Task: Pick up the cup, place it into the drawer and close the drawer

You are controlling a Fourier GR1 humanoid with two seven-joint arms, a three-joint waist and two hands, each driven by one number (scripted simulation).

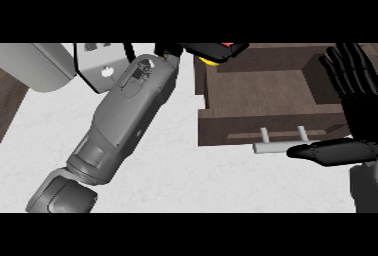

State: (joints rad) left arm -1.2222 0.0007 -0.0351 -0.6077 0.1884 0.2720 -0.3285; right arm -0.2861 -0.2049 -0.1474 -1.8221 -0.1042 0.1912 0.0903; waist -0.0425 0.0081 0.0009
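Observation:
My left forearm runs from the lower left up to the top middle. There my left hand (201, 49) is curled round a cup (211, 61), of which only yellow and orange-red bits show. It hangs over the far left corner of the open brown drawer (266, 82). The drawer's inside shows bare wood. A pale bar handle (277, 146) sticks out from its front. At the right edge my right hand (360, 117) stands open, fingers straight up over the drawer's right side, with its thumb lying by the handle's right end.
The drawer juts out over a white speckled counter (184, 175). A rounded light grey body (44, 65) and a pale plate-like part (100, 67) sit at the top left. Dark wood (10, 102) shows at the left edge.

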